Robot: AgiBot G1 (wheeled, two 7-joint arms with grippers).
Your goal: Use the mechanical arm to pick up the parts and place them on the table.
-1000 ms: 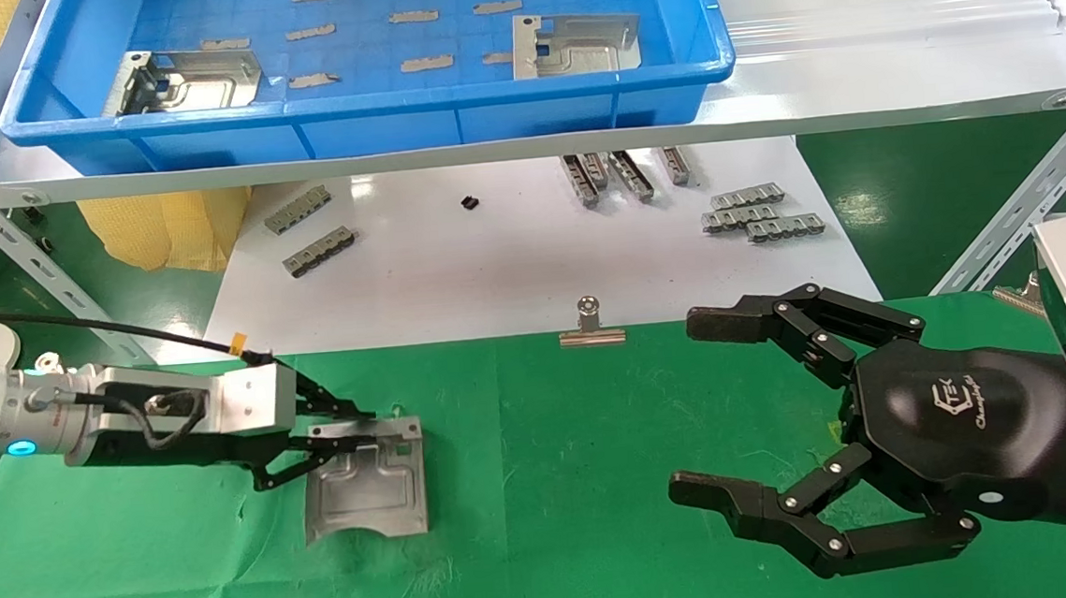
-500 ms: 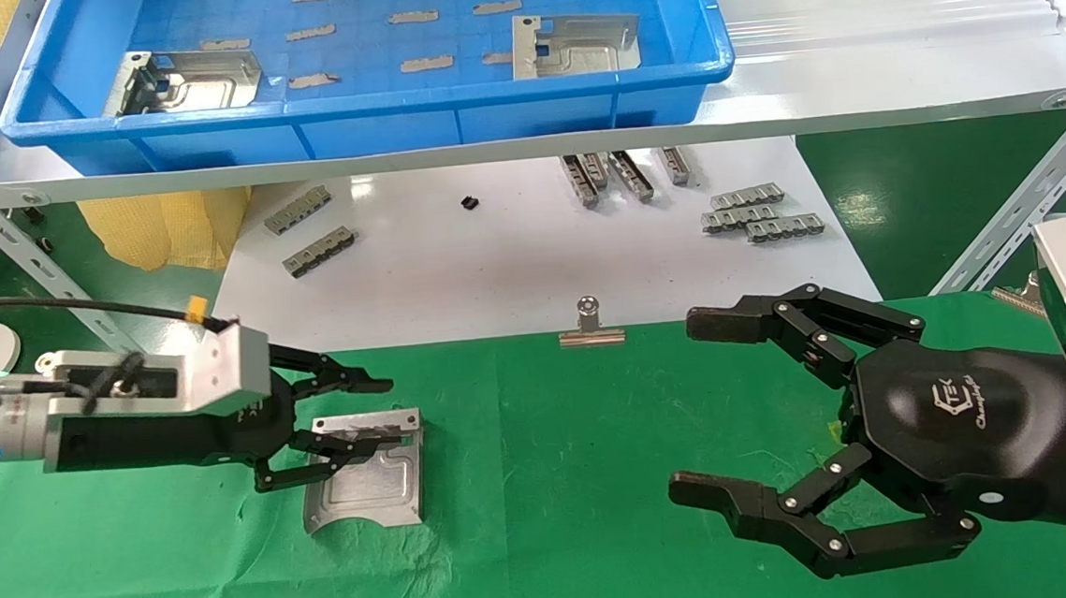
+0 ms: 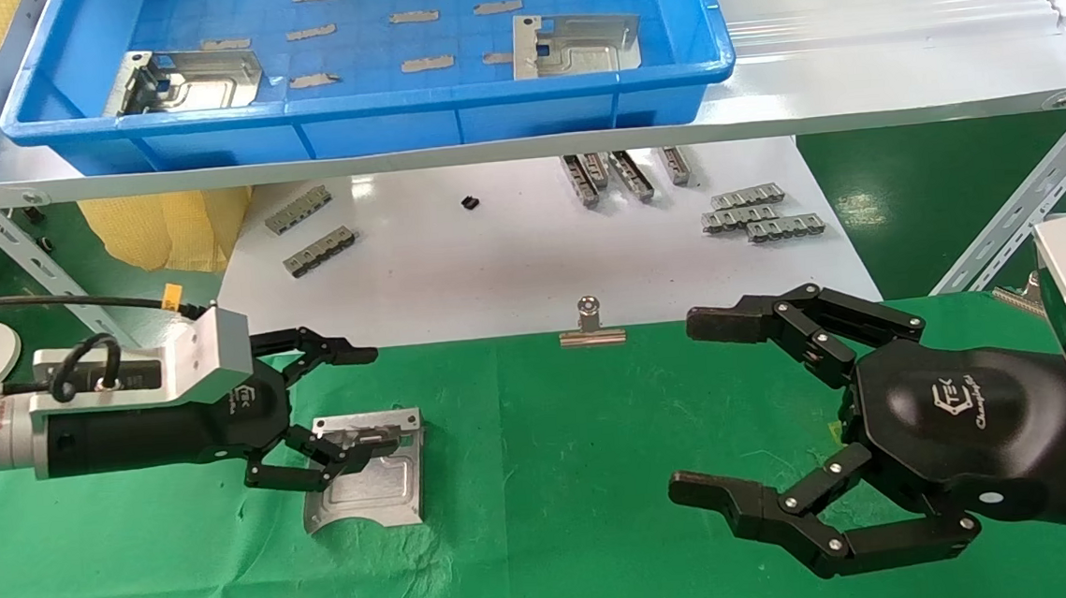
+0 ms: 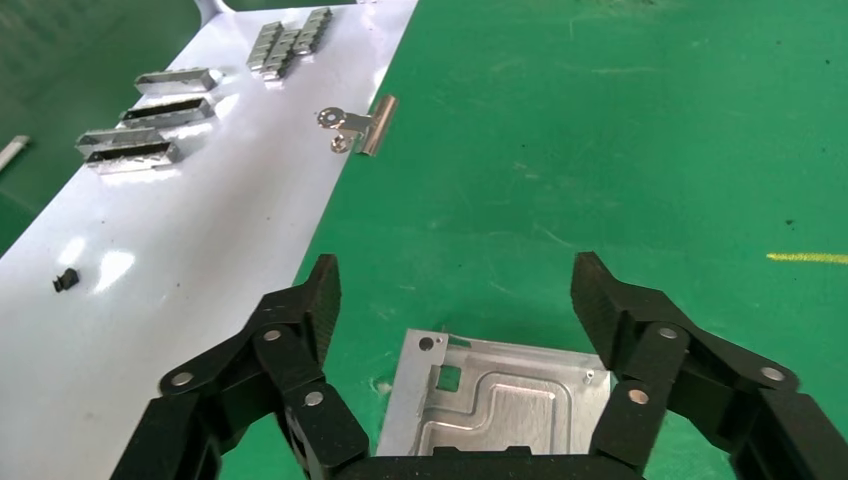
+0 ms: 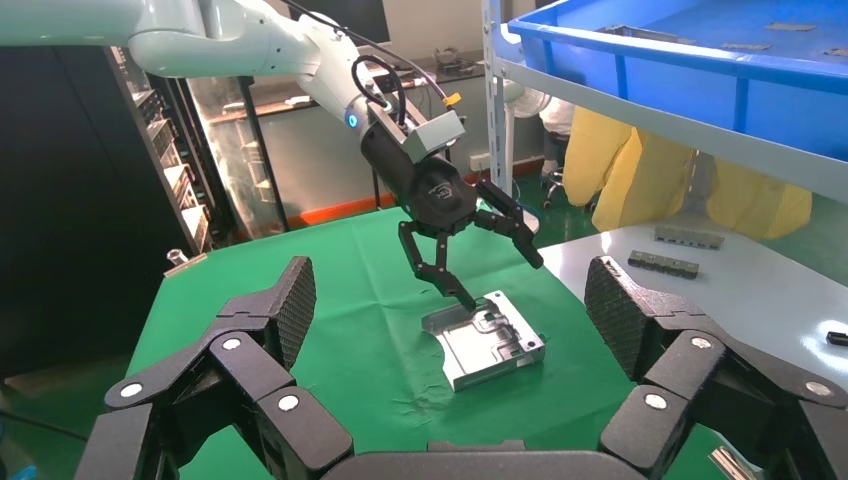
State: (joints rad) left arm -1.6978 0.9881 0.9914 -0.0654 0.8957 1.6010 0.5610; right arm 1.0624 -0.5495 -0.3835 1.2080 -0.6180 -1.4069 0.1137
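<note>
A silver stamped plate [image 3: 367, 479] lies flat on the green cloth table [image 3: 555, 485], free of any grip. My left gripper [image 3: 362, 405] is open just above the plate's left edge, with one finger [image 3: 320, 469] over the plate's corner. In the left wrist view the open left gripper [image 4: 457, 290] frames the plate [image 4: 510, 400]. My right gripper [image 3: 691, 407] hangs open and empty over the cloth at the right. The right wrist view shows the right gripper [image 5: 450, 300], the plate [image 5: 485, 340] and the left gripper [image 5: 500, 278]. Two more plates [image 3: 189, 79] [image 3: 576, 44] lie in the blue tray [image 3: 369, 99].
The blue tray stands on a raised white shelf at the back. Below it a glossy white board [image 3: 512, 272] holds several grey toothed strips [image 3: 762, 213]. A silver binder clip [image 3: 591, 325] sits at the cloth's far edge.
My left gripper opened and let go of the plate, then rose. The plate stays on the cloth. The right arm has not moved.
</note>
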